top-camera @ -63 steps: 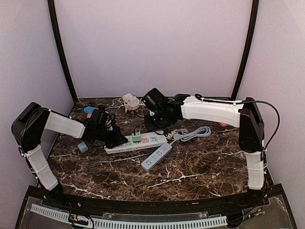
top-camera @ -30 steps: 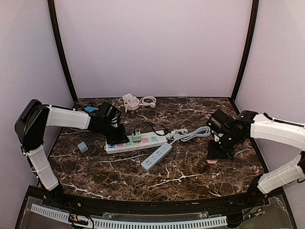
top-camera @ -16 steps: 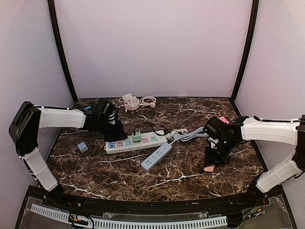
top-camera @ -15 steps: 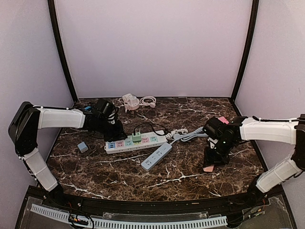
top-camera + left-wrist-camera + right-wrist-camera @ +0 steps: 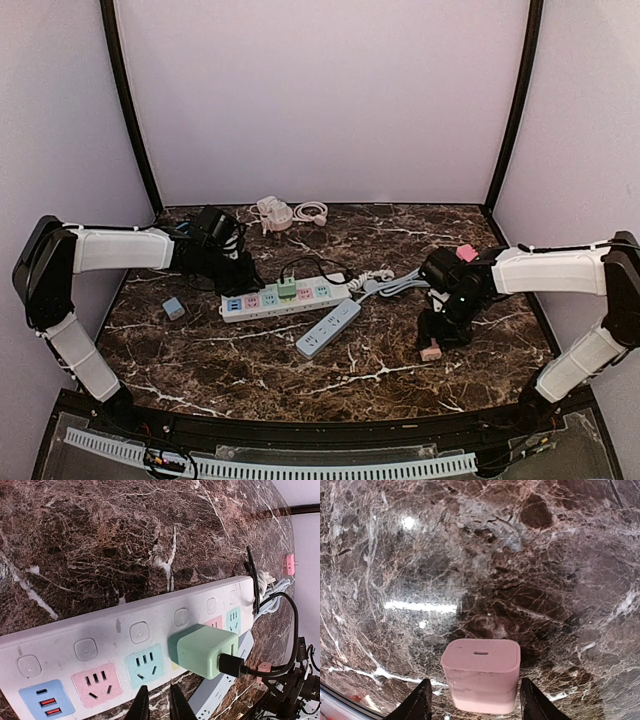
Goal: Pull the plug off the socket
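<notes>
Hovering nearly closed on nothing at the near edge of the power strip [image 5: 100, 645], seemingly to brace it, the left pincer [image 5: 157, 705] sits beside the green plug [image 5: 202, 650] seated mid-strip, while the right pincer [image 5: 476, 700] straddles, wide, 1 pink plug [image 5: 481, 672] on the bench [image 5: 520, 555] well right of the strip.

You have a white plastic power strip [image 5: 328, 328] with coloured sockets lying mid-surface on the dark marble surface [image 5: 250, 350]. A small grey-blue block [image 5: 174, 308] sits toward the left edge, and a white coiled cable bundle [image 5: 275, 214] at the far edge.
</notes>
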### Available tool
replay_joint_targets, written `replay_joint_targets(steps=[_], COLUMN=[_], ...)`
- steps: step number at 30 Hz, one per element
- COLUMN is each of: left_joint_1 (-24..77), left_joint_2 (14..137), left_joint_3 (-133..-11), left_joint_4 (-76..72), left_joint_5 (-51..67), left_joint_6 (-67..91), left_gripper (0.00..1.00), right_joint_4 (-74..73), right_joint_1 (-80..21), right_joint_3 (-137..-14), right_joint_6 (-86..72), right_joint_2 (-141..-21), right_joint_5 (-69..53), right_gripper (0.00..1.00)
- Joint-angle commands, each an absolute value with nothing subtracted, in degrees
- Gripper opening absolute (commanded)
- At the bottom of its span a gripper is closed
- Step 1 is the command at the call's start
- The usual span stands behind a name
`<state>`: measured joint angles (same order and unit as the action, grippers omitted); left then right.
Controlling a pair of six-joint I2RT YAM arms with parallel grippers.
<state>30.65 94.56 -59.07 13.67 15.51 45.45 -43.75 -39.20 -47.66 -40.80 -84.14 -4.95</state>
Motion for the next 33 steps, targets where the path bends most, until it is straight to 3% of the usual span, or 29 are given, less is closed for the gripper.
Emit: replay_joint_targets(steps=[1,9,12,15,20,26,33], left_joint_1=[30.94,31.17,32.45,34.77,39.49,44.77,46.67], left_joint_2=[91.66,89.84,89.14,89.04,89.32,92.21,101.17], left_joint_3=[-57.91,-57.2,-57.8,-58.8,-62.56,-67.25,-75.32], left_joint_4=[15.6,15.73,16.79,17.97,22.94,27.47,32.6], left_joint_5=[14.88,14.82,13.47,11.64,3.4,-5.53,-11.17], left_joint_6=[44.57,43.57,43.02,42.3,41.81,43.11,44.96], left_gripper=[0.14,0.19,0.22,0.25,0.3,0.48,0.7], right_joint_4=[-41.83,-41.43,-38.96,-33.73,-24.52,-17.87,-11.91], right_joint_1=[-38.68,-38.98,-39.8,-40.39,-41.48,-42.34,-42.4], right_joint_3=[-48.29,-52.54,-56.87,-60.35,-66.44,-73.17,-77.78], right_joint_6=[-40.86,-40.45,-39.73,-39.25,-38.98,-39.28,-39.85], right_joint_2=[-84.42,-81.79,-81.71,-83.32,-88.71,-97.81,-107.02], right_joint_5=[-4.51,-2.59,-3.34,-6.63,-13.35,-19.53,-26.27], right_gripper=[0.58,0.66,0.64,0.54,0.26,0.01,0.0])
